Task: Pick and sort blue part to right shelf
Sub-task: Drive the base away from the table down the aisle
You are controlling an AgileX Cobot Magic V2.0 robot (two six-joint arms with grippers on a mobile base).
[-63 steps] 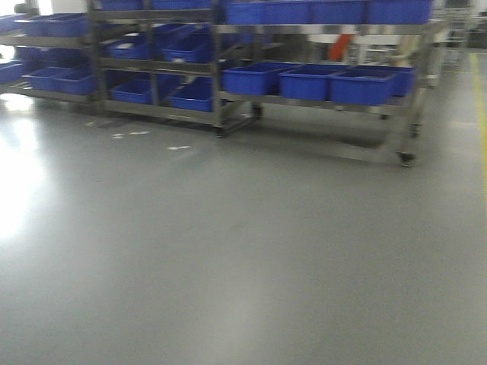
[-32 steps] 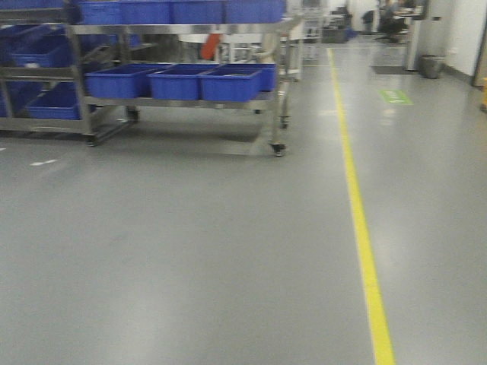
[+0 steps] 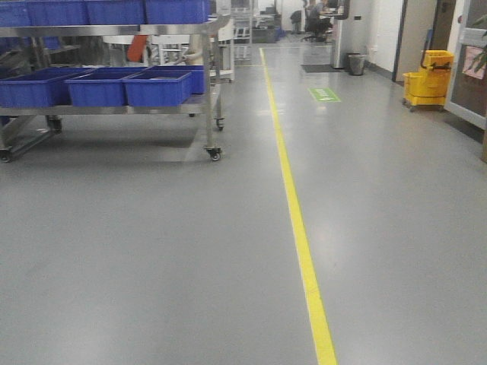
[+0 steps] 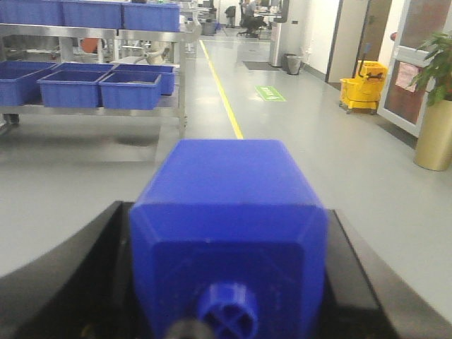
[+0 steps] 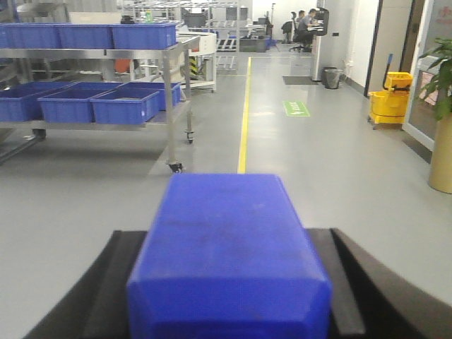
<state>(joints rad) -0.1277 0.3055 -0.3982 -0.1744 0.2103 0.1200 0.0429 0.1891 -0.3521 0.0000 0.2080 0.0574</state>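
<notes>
Well, both arms are loaded as I watch. The right gripper point(image 5: 224, 233) has its 2 black jaws closed on the blue part point(image 5: 226, 247), 1 jaw against each side. The part lies lengthwise between them with a flat face up, and its cap end is outside the right wrist view. The left gripper point(image 4: 226, 208) likewise has its jaws clamped on a second blue block point(image 4: 229, 212). This block shows bevelled shoulders and a small round knob point(image 4: 227, 321) pointing back toward the wrist camera. Both loads hang above the grey floor point(image 3: 152, 266), apart from any shelf.

A yellow floor line point(image 3: 300, 243) runs straight away down the aisle. Left of the line stands a wheeled steel rack point(image 3: 106, 109). Its lower level carries a row of blue bins point(image 3: 156, 89), and more bins sit along its top level. The rack's near corner caster sits near the line without touching it. Just right of the line, farther along, a green floor sign point(image 3: 324, 94) is stuck to the floor. Well right of the line, by the wall, are a yellow mop bucket point(image 3: 428, 80) and, nearer to me, a potted plant point(image 4: 436, 113) in a gold pot. Beyond the sign, also right of the line, a small waste bin point(image 3: 356, 64) stands against the wall.
</notes>
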